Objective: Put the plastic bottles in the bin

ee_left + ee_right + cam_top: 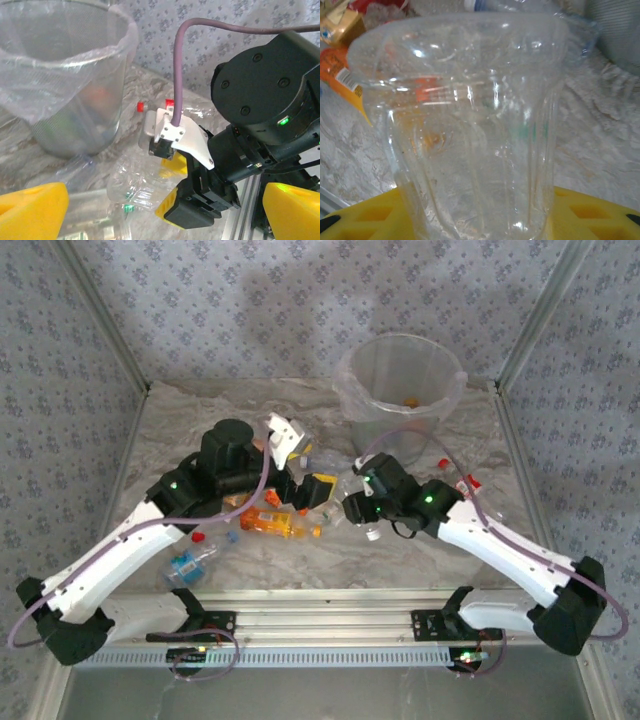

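Clear bottle (470,150) between yellow jaws

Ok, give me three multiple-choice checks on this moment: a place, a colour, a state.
1. Where is the large translucent round plastic bin?
A) on the far side of the marble-patterned table, beyond the small plastic bottles
B) between the arm bases
C) tipped over at the near edge

2. The plastic bottle in the right hand is:
A) orange-filled
B) clear
C) solid blue

3. The left hand is:
A) shut on a bottle
B) inside the bin
C) open, gripping nothing

Answers:
1 A: the top view shows it upright behind the pile.
2 B: the tabletop shows through it in the right wrist view.
3 C: its yellow fingers stand wide apart.
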`<act>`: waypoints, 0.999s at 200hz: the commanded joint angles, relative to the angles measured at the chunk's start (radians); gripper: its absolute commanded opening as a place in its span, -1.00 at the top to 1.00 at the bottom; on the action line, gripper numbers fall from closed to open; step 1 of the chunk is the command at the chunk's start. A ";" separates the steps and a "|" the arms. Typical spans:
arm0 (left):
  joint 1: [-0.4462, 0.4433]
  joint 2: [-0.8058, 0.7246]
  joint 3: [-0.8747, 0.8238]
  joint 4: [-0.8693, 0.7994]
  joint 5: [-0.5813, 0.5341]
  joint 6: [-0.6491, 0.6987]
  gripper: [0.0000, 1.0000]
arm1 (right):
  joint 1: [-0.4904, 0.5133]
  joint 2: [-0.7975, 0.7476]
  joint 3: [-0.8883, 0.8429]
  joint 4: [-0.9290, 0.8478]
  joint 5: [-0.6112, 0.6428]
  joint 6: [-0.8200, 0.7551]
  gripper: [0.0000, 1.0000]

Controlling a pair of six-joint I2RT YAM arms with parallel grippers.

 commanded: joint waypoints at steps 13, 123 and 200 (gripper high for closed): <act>0.009 0.053 0.019 0.137 0.101 0.012 -0.99 | -0.058 -0.073 0.079 -0.051 -0.012 0.002 -0.15; 0.034 -0.030 -0.145 0.223 0.054 -0.011 -0.99 | -0.289 0.012 0.481 -0.139 -0.080 -0.082 -0.13; 0.029 -0.087 -0.184 0.245 -0.084 -0.018 -0.99 | -0.476 0.241 0.751 -0.134 -0.143 -0.071 -0.12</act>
